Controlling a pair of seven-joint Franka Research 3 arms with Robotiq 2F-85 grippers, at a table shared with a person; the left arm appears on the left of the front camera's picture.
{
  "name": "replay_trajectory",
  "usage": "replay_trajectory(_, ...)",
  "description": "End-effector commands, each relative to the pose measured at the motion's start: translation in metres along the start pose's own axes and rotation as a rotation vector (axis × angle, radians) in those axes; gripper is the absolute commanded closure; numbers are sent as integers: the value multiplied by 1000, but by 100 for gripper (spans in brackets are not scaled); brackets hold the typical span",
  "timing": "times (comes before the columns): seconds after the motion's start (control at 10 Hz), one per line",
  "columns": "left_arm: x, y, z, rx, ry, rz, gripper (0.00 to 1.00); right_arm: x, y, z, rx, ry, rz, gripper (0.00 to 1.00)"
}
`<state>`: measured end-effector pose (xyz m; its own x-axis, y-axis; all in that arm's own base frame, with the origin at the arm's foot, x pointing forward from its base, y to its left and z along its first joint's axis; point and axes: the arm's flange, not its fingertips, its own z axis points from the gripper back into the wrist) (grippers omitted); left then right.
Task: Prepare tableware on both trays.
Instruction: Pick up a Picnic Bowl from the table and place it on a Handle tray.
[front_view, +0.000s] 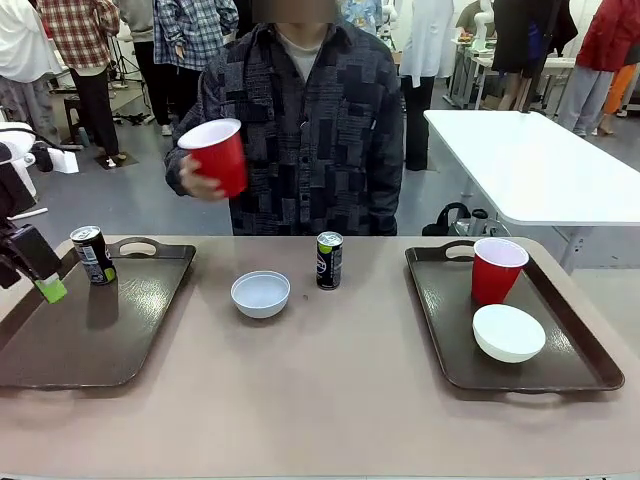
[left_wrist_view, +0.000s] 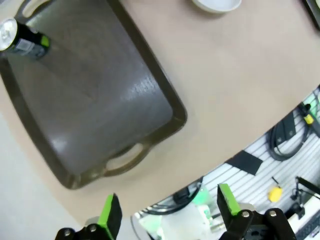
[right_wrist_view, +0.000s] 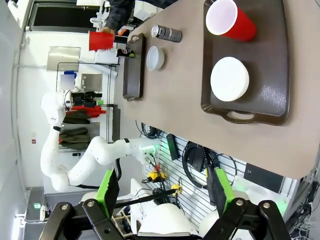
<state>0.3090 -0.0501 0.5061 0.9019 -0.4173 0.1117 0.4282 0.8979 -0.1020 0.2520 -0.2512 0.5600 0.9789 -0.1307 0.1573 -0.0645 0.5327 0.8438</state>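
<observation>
Tableware: six pieces, spread over two trays, the table and a hand.
Right side: the right tray (front_view: 440, 310) carries a red cup (front_view: 497, 270), upright, and a white bowl (front_view: 508, 332) just beside it, nearer the robot.
Left side: the left tray (front_view: 100, 330) holds one dark can (front_view: 93, 255), upright at its far end by the handle.
Between the trays: a pale bowl (front_view: 260, 293) and a second can (front_view: 329, 260) stand on the table (front_view: 340, 390), near each other but apart.
Far side: a second red cup (front_view: 218, 155) is held tilted above the table in the person's hand (front_view: 187, 175).
Fingers: the left gripper (left_wrist_view: 168, 210) is spread wide and empty by the left tray; the right gripper (right_wrist_view: 164, 189) is likewise spread and empty, well back from the right tray.
Handling: the cups look light and thin-walled, so a soft pinch mid-wall seems best. The bowls look stiff and smooth, best taken by the rim. The cans look rigid, best taken around the body.
Unclear: whether the cans are full or opened. Their print is too small to read. In the front view the picture edge cuts off the left gripper.
</observation>
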Motion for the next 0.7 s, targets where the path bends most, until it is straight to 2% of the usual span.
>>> replay_trajectory(0.0,-34,-15,-2,39,47,-44,0,-4,2,5,7,-15,9,3)
replay_trajectory(0.2,-51,-14,-3,42,60,-74,0,-4,2,5,7,-15,9,3)
replay_trajectory(0.3,-88,-12,-3,37,70,-129,0,-4,2,5,7,-15,9,3)
replay_trajectory(0.6,-71,-2,0,5,68,-96,0,-4,2,5,7,-15,9,3)
